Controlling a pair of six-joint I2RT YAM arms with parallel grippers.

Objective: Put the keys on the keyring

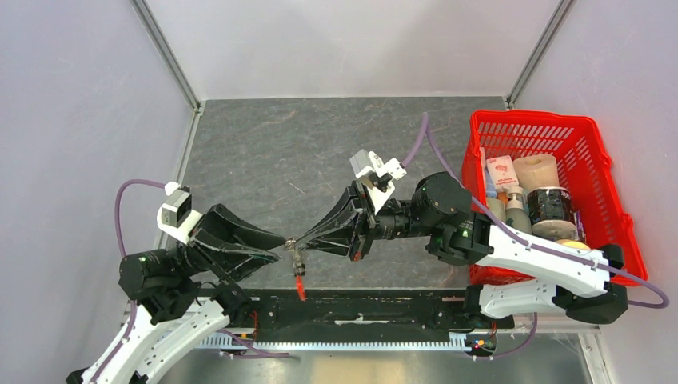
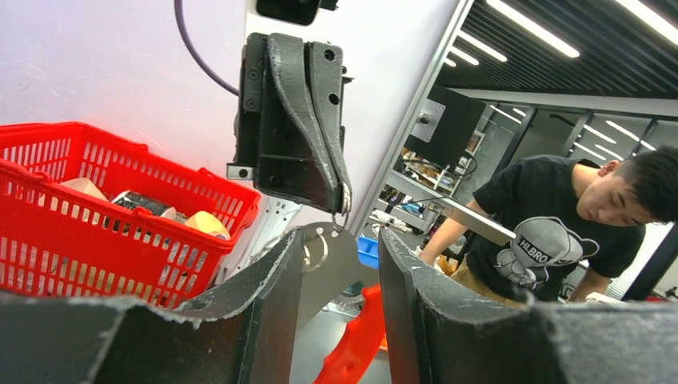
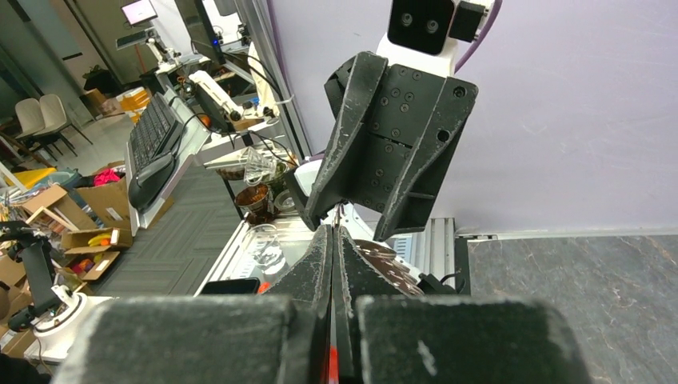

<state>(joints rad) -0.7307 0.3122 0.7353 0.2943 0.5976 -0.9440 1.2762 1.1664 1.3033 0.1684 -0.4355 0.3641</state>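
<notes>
The right gripper (image 3: 333, 240) has its fingers pressed together on what looks like the thin ring of the keyring (image 1: 298, 258), held in the air above the near edge of the tabletop (image 1: 256, 152). The red fob (image 1: 301, 286) hangs below it. Facing it tip to tip, the left gripper (image 2: 340, 240) has its fingers spread, with a flat metal key (image 2: 321, 258) in the gap between them. A red basket (image 1: 552, 132) stands on the right.

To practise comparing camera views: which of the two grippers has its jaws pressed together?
The right gripper: its jaws meet, pinching the keyring. The left gripper shows a clear gap between its jaws.
</notes>
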